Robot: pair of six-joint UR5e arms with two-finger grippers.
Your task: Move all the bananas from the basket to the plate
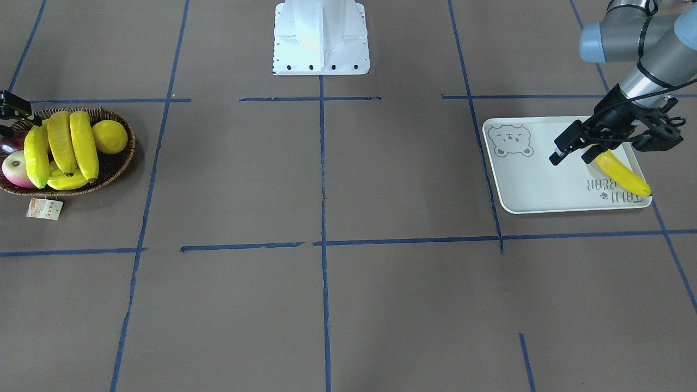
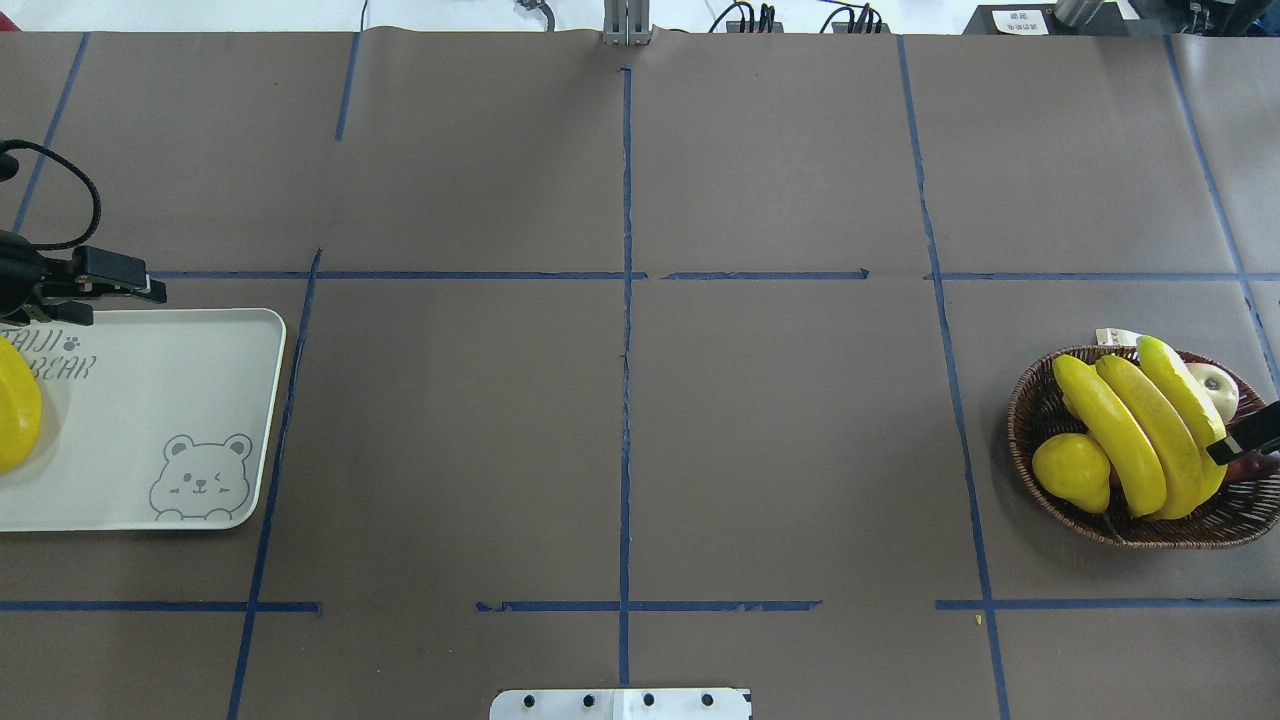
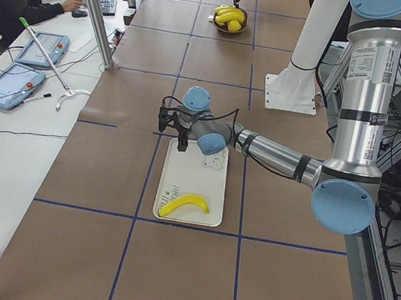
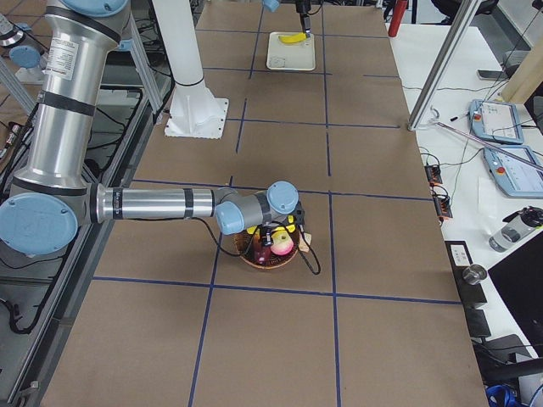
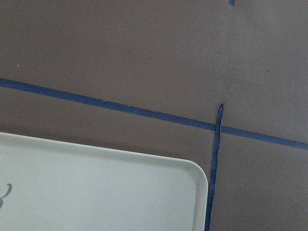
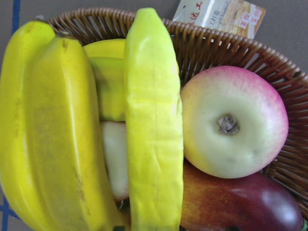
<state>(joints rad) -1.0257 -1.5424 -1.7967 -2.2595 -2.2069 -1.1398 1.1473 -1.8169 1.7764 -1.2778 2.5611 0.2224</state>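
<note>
One banana [image 1: 623,174] lies on plate [image 1: 533,182]; four bananas [image 1: 60,142] wait in basket [image 1: 122,166]; left pincer [image 1: 574,155] spread, empty; right pincer [image 2: 1240,442] state unclear.

A lemon [image 1: 109,136] and apple [image 1: 13,169] flank bananas [image 1: 84,144]; tops exposed.

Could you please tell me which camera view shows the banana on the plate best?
The exterior left view: the banana lies whole and uncovered on the plate. Front-facing, the left gripper hides its upper end; overhead crops it at the edge; exterior right shows it tiny; neither wrist view shows it.
</note>
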